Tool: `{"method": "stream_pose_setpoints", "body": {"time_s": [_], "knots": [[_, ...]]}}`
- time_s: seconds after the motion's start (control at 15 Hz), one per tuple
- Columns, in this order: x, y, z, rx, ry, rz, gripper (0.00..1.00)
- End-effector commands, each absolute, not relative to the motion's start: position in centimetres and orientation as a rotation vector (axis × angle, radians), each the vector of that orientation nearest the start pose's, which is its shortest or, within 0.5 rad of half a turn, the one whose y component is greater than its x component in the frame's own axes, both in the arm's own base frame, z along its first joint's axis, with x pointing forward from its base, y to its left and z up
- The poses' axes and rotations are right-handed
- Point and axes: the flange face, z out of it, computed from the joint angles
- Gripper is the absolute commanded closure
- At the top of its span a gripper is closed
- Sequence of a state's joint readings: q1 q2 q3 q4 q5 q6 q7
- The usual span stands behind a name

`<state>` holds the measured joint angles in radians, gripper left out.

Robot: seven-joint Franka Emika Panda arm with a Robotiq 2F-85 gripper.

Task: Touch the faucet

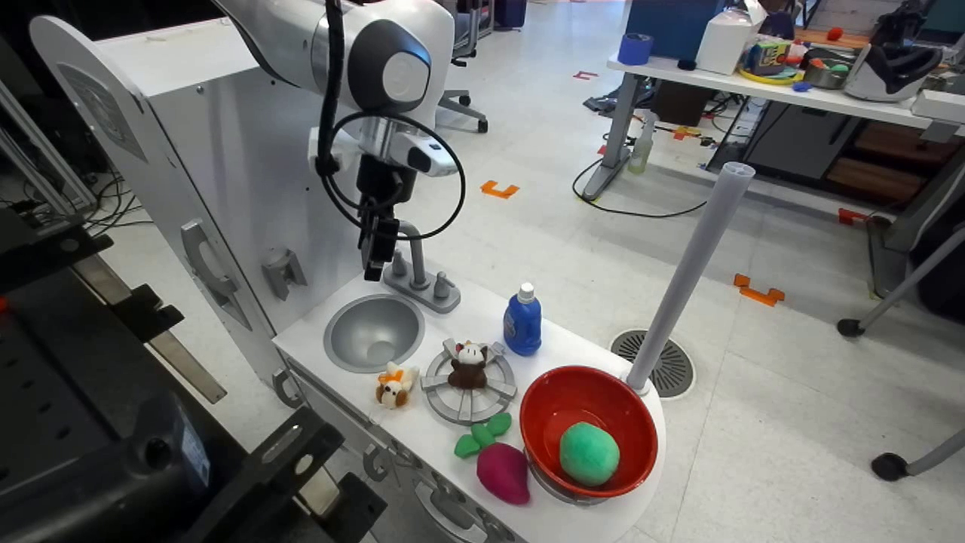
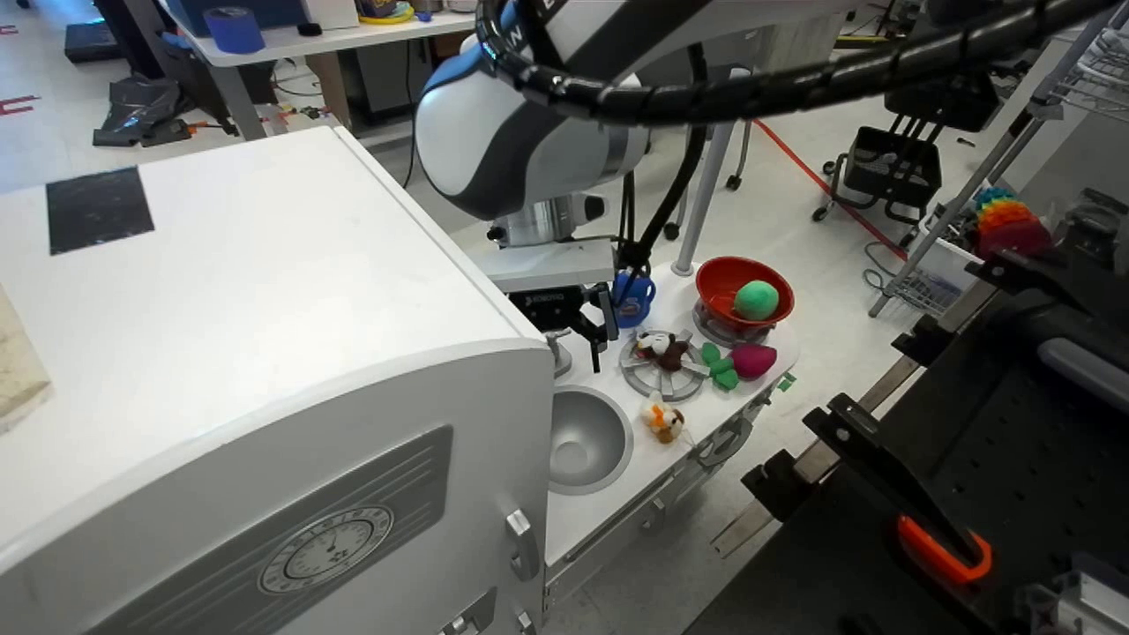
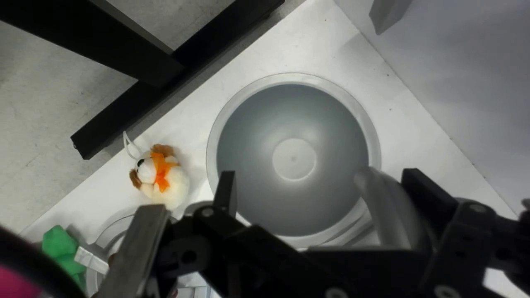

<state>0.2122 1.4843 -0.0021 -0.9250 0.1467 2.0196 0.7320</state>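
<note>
The grey toy faucet (image 1: 417,262) stands on the white counter behind the round sink basin (image 1: 329,343). My gripper (image 1: 373,265) points down beside its arched spout, on the sink side. In the wrist view, the gripper (image 3: 322,178) is open, its fingers wide apart. The spout of the faucet (image 3: 389,207) lies between them, close against the right finger; I cannot tell if they touch. The rest of the faucet is hidden under the gripper body. In an exterior view only a handle of the faucet (image 2: 560,342) shows, below the gripper (image 2: 596,354); the white cabinet hides the rest.
A tall white cabinet (image 1: 234,151) rises beside the sink. A blue bottle (image 1: 522,324), a brown-and-white plush (image 1: 469,367) on a grey burner, a small plush dog (image 1: 393,386), a red bowl (image 1: 539,392) holding a green ball, and a magenta vegetable (image 1: 503,473) stand farther along the counter.
</note>
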Motion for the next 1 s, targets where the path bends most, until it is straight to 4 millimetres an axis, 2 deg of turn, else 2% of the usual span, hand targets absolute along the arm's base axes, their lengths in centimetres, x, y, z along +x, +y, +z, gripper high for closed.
{"method": "stream_pose_setpoints", "body": {"time_s": [0.0, 0.33, 0.47, 0.6, 0.73, 0.87, 0.93], "knots": [[68.5, 12.7, -6.4, -2.963, 1.047, 0.637, 0.0], [71.4, 9.6, -2.7, -2.861, 1.15, 0.606, 0.0], [71.8, 8.5, -1.6, -2.841, 1.2, 0.62, 0.0], [71.8, 7.1, -0.6, -2.801, 1.239, 0.707, 0.0], [71.1, 7.1, 1.3, -2.73, 1.163, 0.877, 0.0], [71.0, 8.1, 4.4, -2.677, 1.046, 0.954, 0.0], [71.0, 7.2, 1.0, -2.742, 1.135, 0.873, 0.0]]}}
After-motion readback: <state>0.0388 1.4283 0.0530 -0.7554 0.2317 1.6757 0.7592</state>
